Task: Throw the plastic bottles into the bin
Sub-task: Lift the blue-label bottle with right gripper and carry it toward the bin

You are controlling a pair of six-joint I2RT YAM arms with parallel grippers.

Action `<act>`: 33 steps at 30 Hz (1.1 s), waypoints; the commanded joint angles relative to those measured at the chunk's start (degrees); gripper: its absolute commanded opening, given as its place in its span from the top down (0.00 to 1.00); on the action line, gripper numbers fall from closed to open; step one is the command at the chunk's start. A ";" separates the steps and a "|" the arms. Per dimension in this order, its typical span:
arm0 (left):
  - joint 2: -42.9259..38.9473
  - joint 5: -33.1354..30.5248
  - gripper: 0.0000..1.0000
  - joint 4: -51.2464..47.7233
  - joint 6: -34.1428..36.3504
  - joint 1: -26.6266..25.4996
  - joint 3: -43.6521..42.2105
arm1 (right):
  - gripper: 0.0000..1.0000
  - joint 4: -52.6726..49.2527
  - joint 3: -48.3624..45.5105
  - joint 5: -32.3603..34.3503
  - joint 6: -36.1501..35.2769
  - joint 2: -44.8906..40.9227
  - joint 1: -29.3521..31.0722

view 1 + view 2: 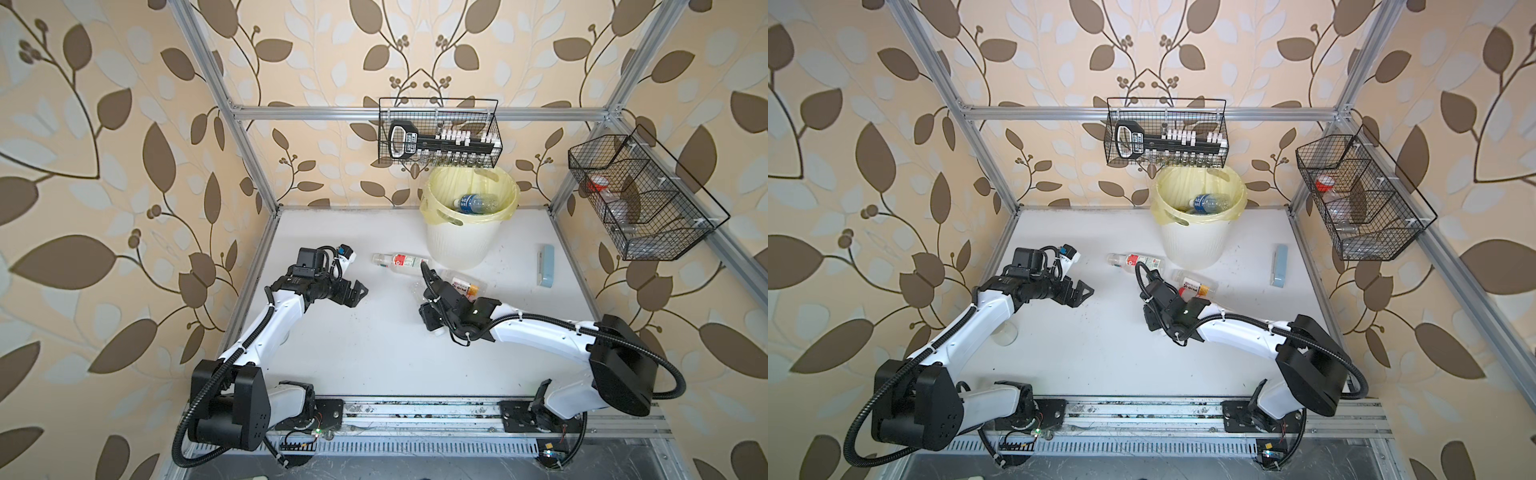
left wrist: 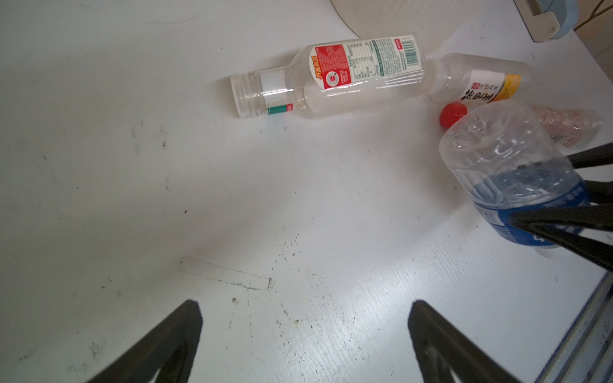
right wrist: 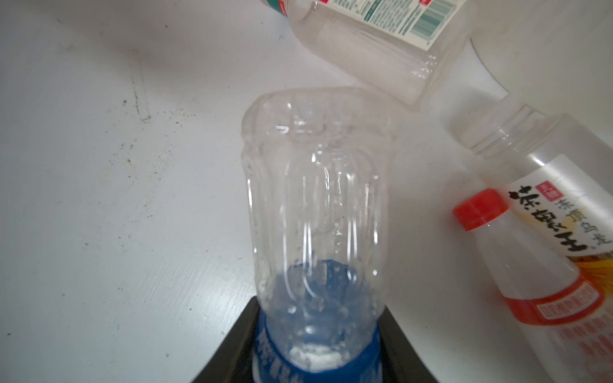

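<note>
Left wrist view gives us the left hand (image 2: 305, 308) first: its two black fingers stand wide apart above the bare white tabletop (image 2: 166, 165), gripping nothing. In both top views it hangs well to the left of the bin (image 1: 457, 245), on the side towards the arm bases.

Next, just left of the bin's foot, a red-labelled bottle (image 1: 399, 262) lies on its side, uncapped, with its open mouth pointing away from the bin.

In front of the bin, the right hand (image 3: 318, 315) is clamped across the blue band of a clear blue-labelled bottle (image 3: 315, 199), whose ribbed base points away from the wrist. We cannot tell whether this bottle is clear of the tabletop.

Just beside it, also in front of the bin, lie a yellow-labelled bottle (image 3: 547, 185), uncapped, with its mouth close to the base of the red-labelled one, and a red-capped bottle (image 3: 530, 298) that reaches partly over it.

Inside the bin's pale yellow liner a blue-labelled binned bottle (image 1: 476, 203) lies on its side.

Well to the right of the bin a pale-blue case (image 1: 545, 270) lies flat on the tabletop.
</note>
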 commanded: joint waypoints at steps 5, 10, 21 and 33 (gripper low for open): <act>-1.77 0.80 0.01 1.25 -0.63 1.19 0.05 | 0.60 -0.25 -2.82 1.48 4.92 -9.43 0.06; -2.03 1.72 0.01 1.10 -0.56 1.54 0.05 | 0.62 0.13 -4.00 2.40 6.99 -16.24 -1.28; -1.79 4.04 0.01 0.00 0.35 1.87 0.40 | 0.64 0.13 -4.75 3.94 8.46 -28.05 -5.36; -0.91 4.41 0.01 -0.38 0.34 2.24 0.83 | 0.67 -1.83 2.41 8.94 5.84 -30.39 -8.75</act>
